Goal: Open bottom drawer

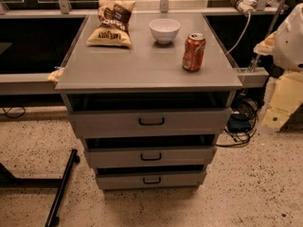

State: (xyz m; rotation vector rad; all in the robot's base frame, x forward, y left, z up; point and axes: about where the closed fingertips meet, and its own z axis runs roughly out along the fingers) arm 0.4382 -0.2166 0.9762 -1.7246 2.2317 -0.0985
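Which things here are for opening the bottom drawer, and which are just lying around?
For the job: bottom drawer, its handle, the gripper at the right edge.
Just lying about: chip bag, bowl, can, top drawer, middle drawer.

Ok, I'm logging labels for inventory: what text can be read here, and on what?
Chip bag: dark lettering, too blurred to read.
Soda can: white markings, unreadable.
Bowl, bottom drawer: no text.
Hand, at the right edge beside the cabinet: no text.
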